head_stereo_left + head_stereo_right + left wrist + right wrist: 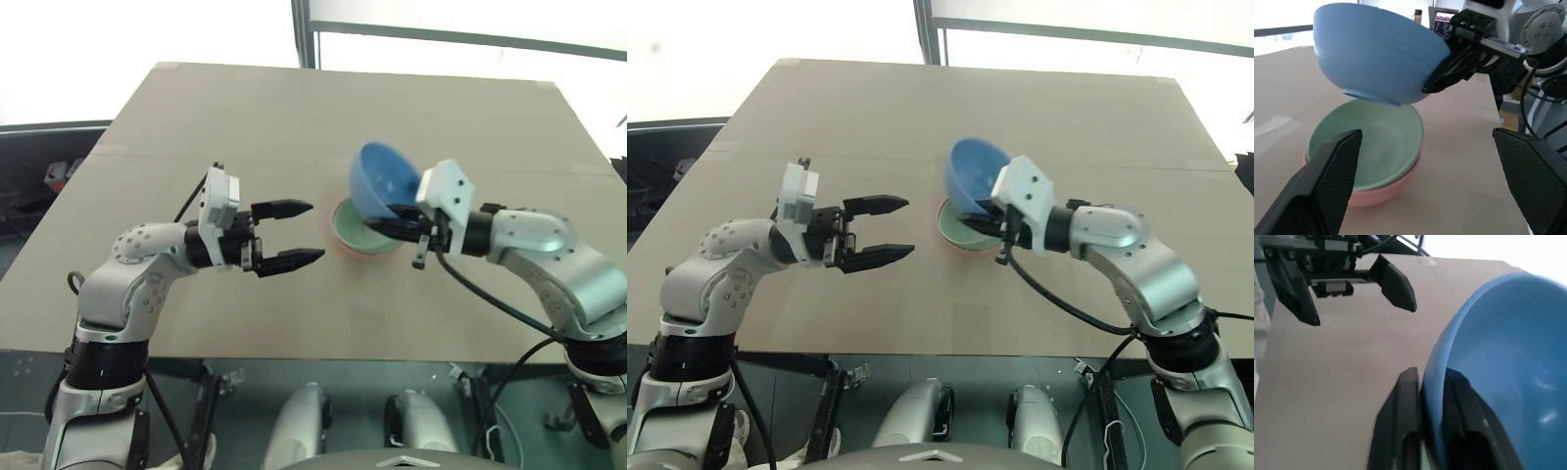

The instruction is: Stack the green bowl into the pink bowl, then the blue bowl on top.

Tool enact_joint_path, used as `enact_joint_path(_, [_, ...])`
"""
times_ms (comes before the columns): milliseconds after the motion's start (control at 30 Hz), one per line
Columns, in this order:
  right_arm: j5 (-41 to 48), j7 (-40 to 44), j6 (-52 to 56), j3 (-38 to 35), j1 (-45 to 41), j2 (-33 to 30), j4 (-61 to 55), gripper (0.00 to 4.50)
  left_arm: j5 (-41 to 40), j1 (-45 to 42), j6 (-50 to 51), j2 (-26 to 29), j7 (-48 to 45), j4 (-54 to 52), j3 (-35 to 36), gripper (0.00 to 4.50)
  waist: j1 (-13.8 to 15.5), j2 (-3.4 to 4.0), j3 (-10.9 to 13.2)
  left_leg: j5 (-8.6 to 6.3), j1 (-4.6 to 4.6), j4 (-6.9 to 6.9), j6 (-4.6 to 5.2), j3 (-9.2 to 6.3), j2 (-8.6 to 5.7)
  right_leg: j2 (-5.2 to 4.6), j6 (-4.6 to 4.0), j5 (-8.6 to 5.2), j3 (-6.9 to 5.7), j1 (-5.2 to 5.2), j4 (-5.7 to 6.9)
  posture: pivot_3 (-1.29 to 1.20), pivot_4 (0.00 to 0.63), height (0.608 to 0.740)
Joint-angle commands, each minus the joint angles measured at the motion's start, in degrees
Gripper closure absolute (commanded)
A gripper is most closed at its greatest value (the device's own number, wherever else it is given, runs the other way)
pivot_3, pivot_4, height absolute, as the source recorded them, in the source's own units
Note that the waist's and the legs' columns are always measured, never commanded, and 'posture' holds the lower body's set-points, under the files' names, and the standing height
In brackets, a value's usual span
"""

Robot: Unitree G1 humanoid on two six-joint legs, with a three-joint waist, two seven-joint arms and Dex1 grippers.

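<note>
A: In the head views, what sits at the centre of the frame?

B: A small round mint-green plastic bowl (358,233) nested inside a small round salmon-pink plastic bowl (354,251), just right of centre on the plain tan counter (294,117). A small round sky-blue plastic bowl (384,182) hangs tilted above them, its opening turned toward the right side of the frame.

A: Who holds it?

B: The right end effector (404,221), coming in from the right edge, is clamped on the blue bowl's rim. The left end effector (292,233), at centre left, points toward the bowls with its two fingers spread wide and nothing between them, apart from the stack.

A: And the left wrist view?

B: The blue bowl (1376,54) fills the upper left, its base just above the green bowl (1371,144), which rests in the pink bowl (1383,188). The right end effector (1442,81) grips its rim from the upper right.

A: The right wrist view?

B: One black finger (1400,426) lies outside the blue bowl's (1508,362) wall and one inside, pinching the rim. The left end effector (1356,289) stands open in the upper left.
</note>
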Motion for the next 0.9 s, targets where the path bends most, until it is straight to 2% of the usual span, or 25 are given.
enact_joint_path(33, [-4.1,0.1,-4.1,1.4,-1.3,-0.3,2.7,2.17,-0.5,1.8,-1.0,1.1,0.8,-2.3,2.6,0.0,0.0,0.0,0.0,0.0,0.0,0.0,0.0,0.0,0.0,0.0,0.0,0.0,0.0,0.0,0.0,0.0,0.15,0.698])
enact_joint_path(100, [-4.8,-0.2,-4.9,0.9,-1.5,0.0,2.9,1.26,-0.6,3.0,-1.0,1.4,1.3,-3.0,3.1,0.0,0.0,0.0,0.0,0.0,-0.02,0.0,0.0,0.0,0.0,-0.01,0.0,0.0,0.01,-0.02,0.0,0.0,0.15,0.698])
enact_joint_path(133, [-4.8,-0.3,-5.1,0.2,-1.4,0.0,2.6,1.18,-0.4,3.5,-1.3,1.3,2.0,-3.4,3.4,0.0,0.0,0.0,0.0,0.0,-0.02,0.0,0.0,0.0,0.0,-0.01,0.0,0.0,0.01,-0.03,0.0,0.0,0.15,0.698])
enact_joint_path(167, [-4.3,-0.2,-5.0,-1.0,-1.3,-0.3,1.9,0.56,-0.4,4.1,-1.1,1.2,2.9,-3.9,3.8,0.0,0.0,0.0,0.0,0.0,-0.02,-0.01,0.0,0.0,0.01,-0.01,0.0,0.0,0.0,-0.03,0.0,0.0,0.15,0.698])
enact_joint_path(267, [-0.1,-2.2,-3.1,-7.9,1.0,0.0,-1.8,0.56,4.9,6.2,-7.3,-1.6,8.6,-4.5,4.7,0.0,0.1,0.01,0.0,0.0,-0.03,-0.02,-0.01,-0.01,0.02,0.0,0.0,0.0,-0.02,-0.03,-0.01,0.0,0.15,0.698])
enact_joint_path(367, [4.7,-1.9,-3.0,-15.1,5.8,-0.6,-4.3,0.56,4.0,8.2,-7.7,-3.1,10.4,-4.6,5.9,0.0,0.2,-0.06,0.0,0.0,-0.05,-0.02,-0.01,-0.06,0.0,-0.04,-0.01,0.01,-0.08,0.02,-0.02,0.0,0.15,0.698])
enact_joint_path(533, [8.2,5.1,-3.1,-26.9,19.9,-9.3,-3.1,0.56,7.7,13.6,-9.2,-3.3,14.8,-5.9,6.1,0.0,0.2,-0.04,0.0,-0.01,0.0,-0.03,0.01,-0.08,-0.01,-0.07,-0.01,0.0,-0.11,0.11,-0.05,0.0,0.15,0.698])
enact_joint_path(600, [10.5,8.2,-4.1,-33.1,26.2,-11.1,-0.4,0.05,6.5,15.4,-8.0,-3.0,15.3,-7.0,6.9,0.0,0.1,-0.04,0.0,-0.02,0.02,-0.03,0.02,-0.04,0.0,-0.07,-0.01,0.0,-0.07,0.11,-0.04,0.0,0.15,0.698])
enact_joint_path(700, [10.5,13.0,-6.4,-39.8,34.9,-13.9,2.3,0.02,4.9,17.8,-6.2,-1.6,15.1,-8.0,8.6,0.0,0.1,-0.02,0.0,-0.02,0.08,-0.03,0.02,-0.02,0.06,-0.06,-0.01,0.0,-0.04,0.13,-0.01,0.0,0.15,0.698])
enact_joint_path(900, [9.8,14.2,-10.4,-44.9,40.4,-14.9,3.8,0.02,4.4,20.0,-5.4,-0.1,15.3,-8.5,10.4,0.0,-0.1,0.02,-0.1,-0.04,0.27,-0.03,0.04,0.17,0.1,-0.06,-0.02,0.0,0.26,0.15,0.0,0.0,0.15,0.698])
